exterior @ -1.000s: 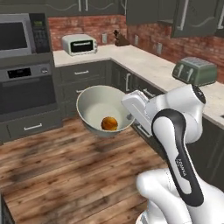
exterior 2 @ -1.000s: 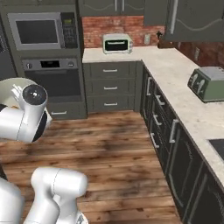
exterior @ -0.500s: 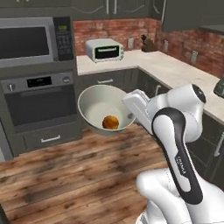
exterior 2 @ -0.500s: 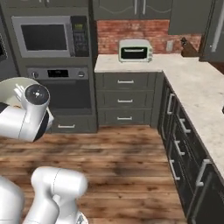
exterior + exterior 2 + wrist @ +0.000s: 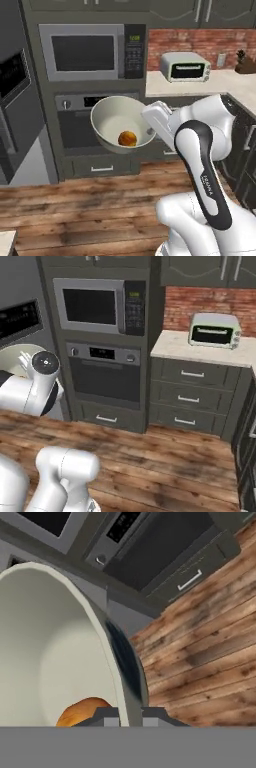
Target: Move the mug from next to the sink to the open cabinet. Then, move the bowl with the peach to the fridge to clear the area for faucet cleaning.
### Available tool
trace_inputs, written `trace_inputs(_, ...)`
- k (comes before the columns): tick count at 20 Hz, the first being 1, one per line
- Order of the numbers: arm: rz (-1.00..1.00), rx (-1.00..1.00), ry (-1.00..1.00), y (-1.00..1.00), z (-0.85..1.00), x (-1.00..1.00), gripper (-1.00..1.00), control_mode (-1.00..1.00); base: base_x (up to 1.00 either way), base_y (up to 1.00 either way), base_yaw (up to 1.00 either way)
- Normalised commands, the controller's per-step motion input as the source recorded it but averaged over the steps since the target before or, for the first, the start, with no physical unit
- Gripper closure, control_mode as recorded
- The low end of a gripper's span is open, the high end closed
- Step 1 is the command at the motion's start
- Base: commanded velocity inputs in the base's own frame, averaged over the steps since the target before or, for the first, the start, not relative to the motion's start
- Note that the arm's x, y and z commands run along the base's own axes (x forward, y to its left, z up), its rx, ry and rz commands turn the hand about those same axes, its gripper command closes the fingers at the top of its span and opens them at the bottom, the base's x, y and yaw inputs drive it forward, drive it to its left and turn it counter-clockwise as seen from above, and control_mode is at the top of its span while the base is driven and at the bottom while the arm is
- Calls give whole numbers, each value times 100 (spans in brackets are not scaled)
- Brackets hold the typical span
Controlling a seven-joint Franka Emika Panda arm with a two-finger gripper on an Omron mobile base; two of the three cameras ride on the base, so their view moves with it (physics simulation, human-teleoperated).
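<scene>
My jaws closed on the bowl [image 5: 116, 121] rim, bowl held aloft, peach [image 5: 127, 138] resting inside just beside my fingertips [image 5: 106, 716], oven [image 5: 85, 125] beyond.

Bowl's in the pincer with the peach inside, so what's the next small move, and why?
Probably keep driving left toward the fridge, bowl kept level. The pincer is shut on the bowl's rim, the peach lies loose inside, and the fridge stands at the left edge, its door open.

Even, soft rendered light, no hard shadows or glare; slightly blurry, low-detail textures; hand view softest
</scene>
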Motion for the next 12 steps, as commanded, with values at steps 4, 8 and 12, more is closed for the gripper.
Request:
trace_inputs(4,0,0,0,0,0,0,100,100,29,2,73)
trace_inputs(8,0,0,0,0,0,0,100,100,-20,0,78)
trace_inputs(12,0,0,0,0,0,0,100,100,-47,0,74)
